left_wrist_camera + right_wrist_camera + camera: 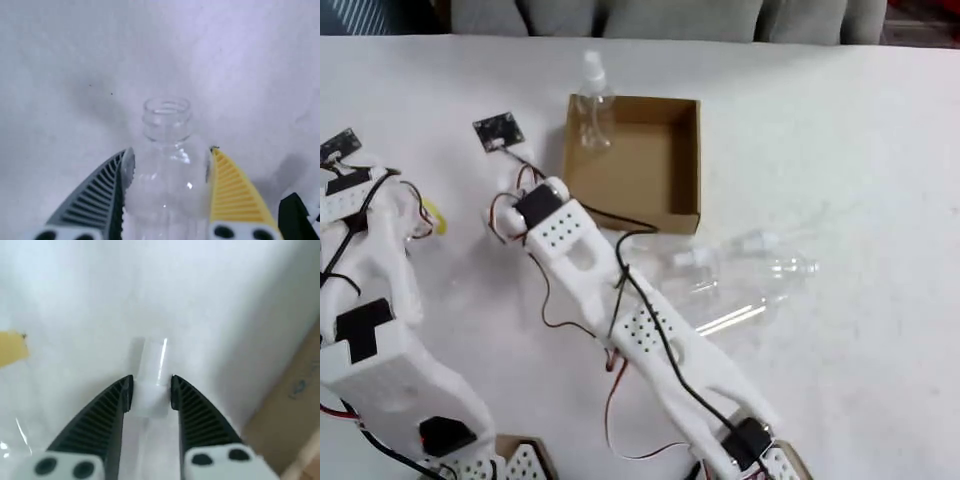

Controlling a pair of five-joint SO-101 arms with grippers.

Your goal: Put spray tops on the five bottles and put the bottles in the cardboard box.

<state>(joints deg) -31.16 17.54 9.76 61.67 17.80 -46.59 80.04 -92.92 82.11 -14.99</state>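
Note:
A clear bottle (166,155) with an open neck and no top sits between the grey and yellow fingers of my left gripper (167,172), which is shut on it. In the high view this gripper (428,220) is at the table's left side. My right gripper (150,387) is shut on a white spray top (152,360) just above the table, between the left gripper and the cardboard box (650,190). A bottle with a spray top (592,100) stands at the box's far left corner. Several clear bottles (750,272) with tops lie right of the box.
The right arm (620,300) stretches diagonally across the middle of the table, with its cables trailing beside it. The box's side (295,390) is close by the right gripper. The left gripper's yellow finger (11,347) also appears near it.

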